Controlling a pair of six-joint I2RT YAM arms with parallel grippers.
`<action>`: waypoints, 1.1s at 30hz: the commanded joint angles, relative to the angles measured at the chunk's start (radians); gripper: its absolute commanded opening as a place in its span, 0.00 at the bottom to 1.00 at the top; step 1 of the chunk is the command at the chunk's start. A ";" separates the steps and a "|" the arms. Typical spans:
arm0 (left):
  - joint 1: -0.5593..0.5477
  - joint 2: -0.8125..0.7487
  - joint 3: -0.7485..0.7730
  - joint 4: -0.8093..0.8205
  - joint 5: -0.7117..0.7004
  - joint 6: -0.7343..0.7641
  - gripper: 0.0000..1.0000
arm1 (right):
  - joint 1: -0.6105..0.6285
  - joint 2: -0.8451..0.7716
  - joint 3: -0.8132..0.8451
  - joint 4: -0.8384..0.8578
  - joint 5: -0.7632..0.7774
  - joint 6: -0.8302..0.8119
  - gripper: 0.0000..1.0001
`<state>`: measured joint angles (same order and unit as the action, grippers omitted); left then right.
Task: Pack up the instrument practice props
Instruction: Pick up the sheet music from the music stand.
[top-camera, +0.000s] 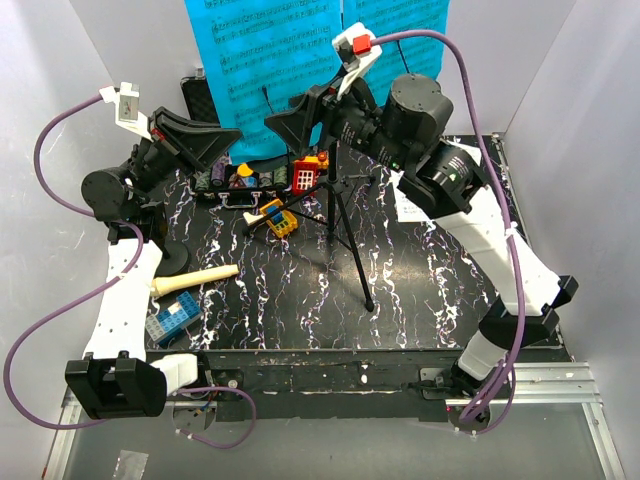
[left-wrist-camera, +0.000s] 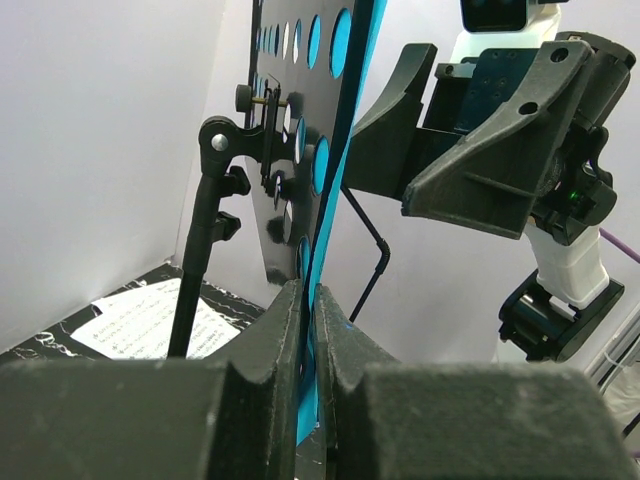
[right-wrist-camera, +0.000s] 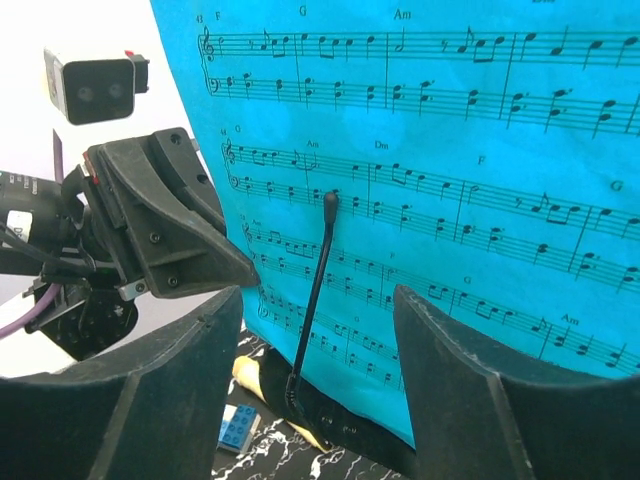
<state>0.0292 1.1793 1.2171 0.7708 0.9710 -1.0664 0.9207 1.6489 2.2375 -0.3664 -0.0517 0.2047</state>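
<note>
The black music stand (top-camera: 345, 235) stands mid-table on its tripod legs. Its hole-punched desk (left-wrist-camera: 300, 110) carries blue sheet-music pages (top-camera: 270, 60). My left gripper (left-wrist-camera: 308, 300) is shut on the side edge of the blue pages (left-wrist-camera: 328, 250) and desk, at the stand's left side (top-camera: 228, 137). My right gripper (right-wrist-camera: 320, 330) is open and empty, facing the front of the pages (right-wrist-camera: 450, 200) and a thin black page-holder wire (right-wrist-camera: 315, 290); it also shows from above (top-camera: 285, 120). The cream microphone (top-camera: 195, 282) lies at the front left. The mic stand's round base (top-camera: 172, 262) is partly hidden by my left arm.
A black case of poker chips (top-camera: 255, 185) lies behind the stand, with coloured toy blocks (top-camera: 280, 218) beside it. A blue brick (top-camera: 172, 320) lies at the front left. A white music sheet (top-camera: 410, 205) lies flat at the right. White walls enclose the table.
</note>
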 joint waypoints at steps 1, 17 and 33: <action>-0.014 -0.017 -0.004 -0.030 0.049 0.011 0.00 | 0.004 0.022 0.050 0.049 -0.002 -0.008 0.67; -0.014 -0.026 0.004 -0.036 0.061 0.014 0.00 | 0.009 0.014 0.024 0.064 -0.002 0.024 0.28; -0.014 -0.055 0.027 -0.061 0.098 0.028 0.00 | 0.007 -0.057 -0.074 0.107 0.116 0.018 0.01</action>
<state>0.0223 1.1614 1.2171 0.7330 0.9878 -1.0431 0.9352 1.6592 2.1998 -0.3347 -0.0132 0.2382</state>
